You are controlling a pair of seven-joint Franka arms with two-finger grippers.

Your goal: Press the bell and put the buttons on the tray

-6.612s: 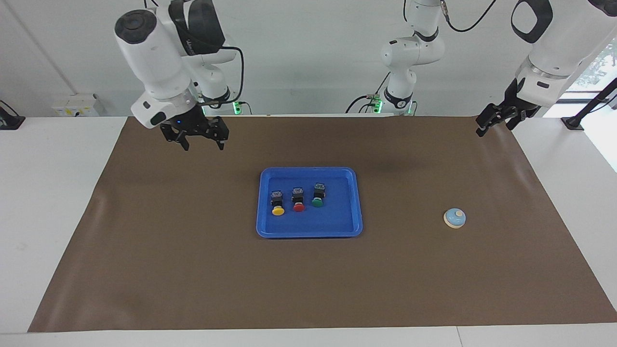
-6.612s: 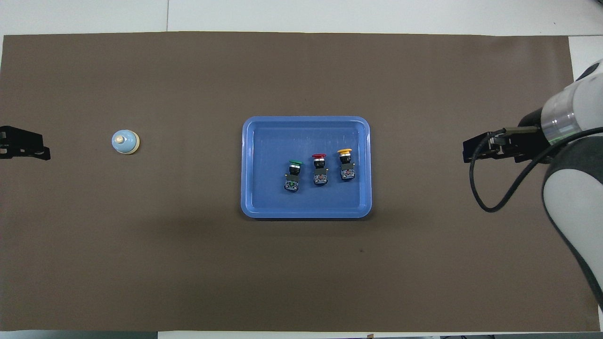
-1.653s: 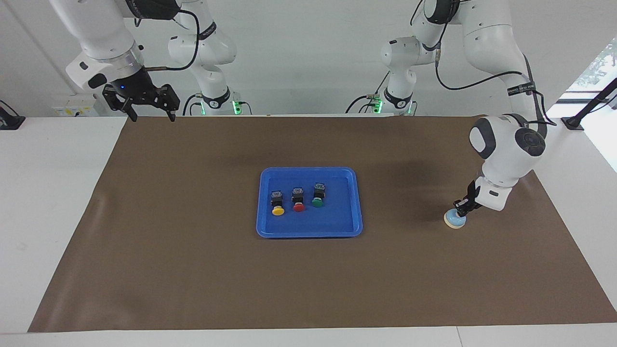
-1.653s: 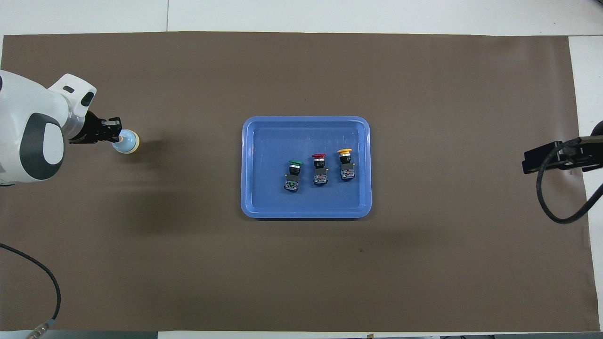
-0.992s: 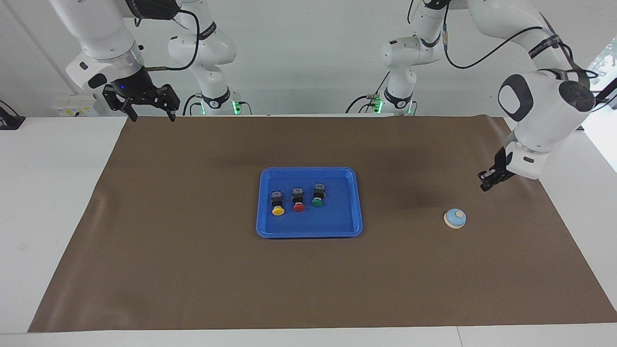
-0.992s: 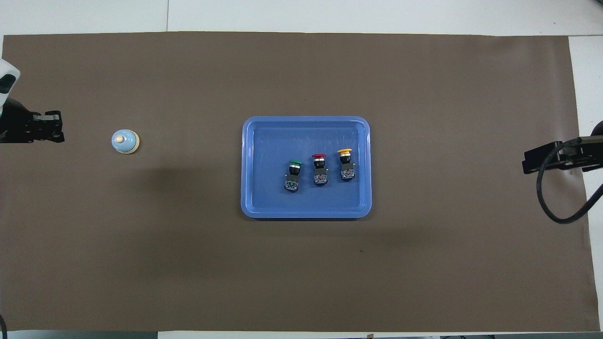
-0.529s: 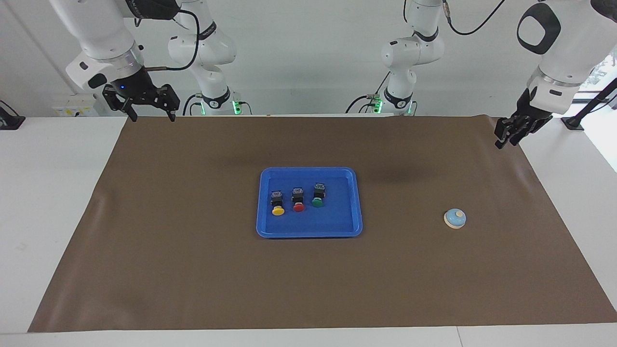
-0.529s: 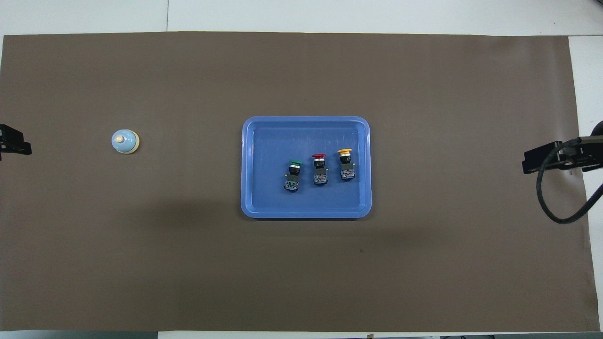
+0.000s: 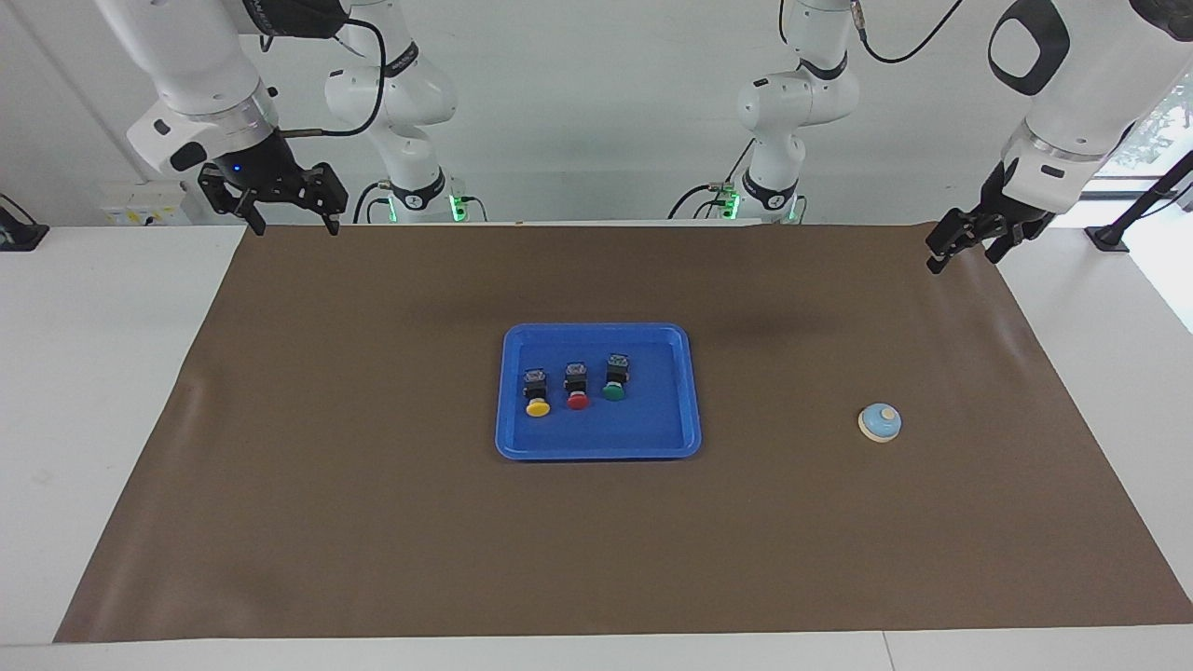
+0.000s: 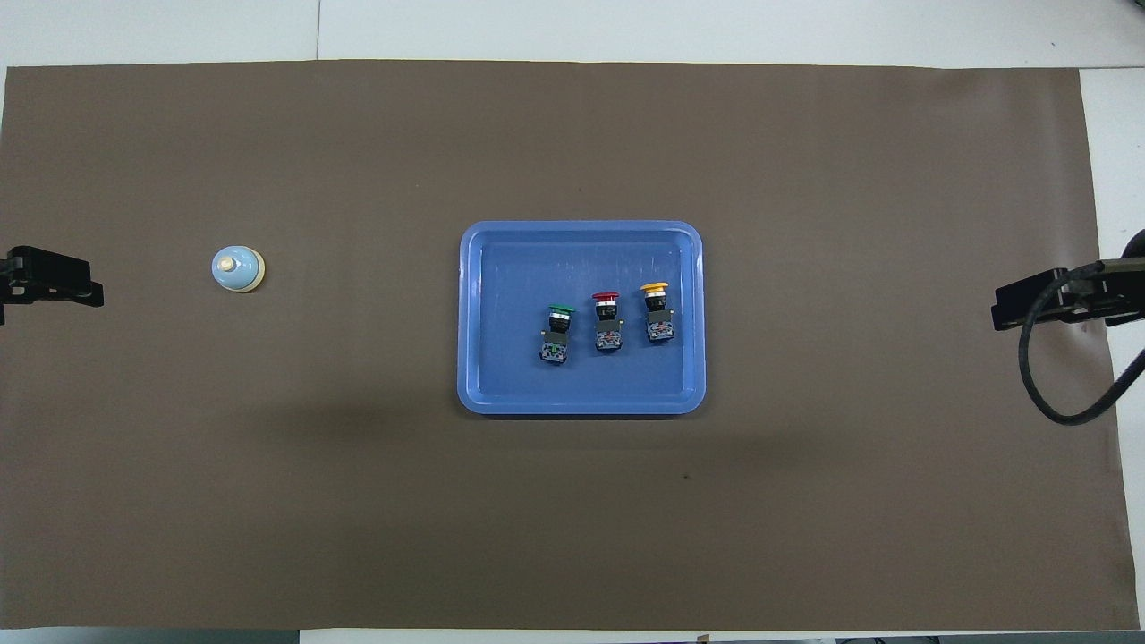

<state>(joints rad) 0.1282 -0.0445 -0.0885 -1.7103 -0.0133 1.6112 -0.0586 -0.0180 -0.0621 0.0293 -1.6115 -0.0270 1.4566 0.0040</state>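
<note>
The blue tray (image 9: 596,449) (image 10: 581,229) lies mid-mat and holds three buttons in a row: yellow (image 9: 537,407) (image 10: 654,289), red (image 9: 578,401) (image 10: 606,297) and green (image 9: 612,391) (image 10: 561,310). The light-blue bell (image 9: 879,423) (image 10: 238,269) stands alone on the mat toward the left arm's end. My left gripper (image 9: 963,250) (image 10: 63,279) hangs open and empty, well clear of the bell, over the mat's edge by its base. My right gripper (image 9: 293,226) (image 10: 1029,309) waits open and empty over the mat's edge at its own end.
A brown mat (image 9: 373,522) covers most of the white table (image 9: 93,391). A black cable (image 10: 1047,394) loops down from the right arm's wrist.
The left gripper has lifted away from beside the bell, drawn back toward its base and spread its fingers. Bell, tray and buttons have not moved; the right arm has risen and drawn back a little.
</note>
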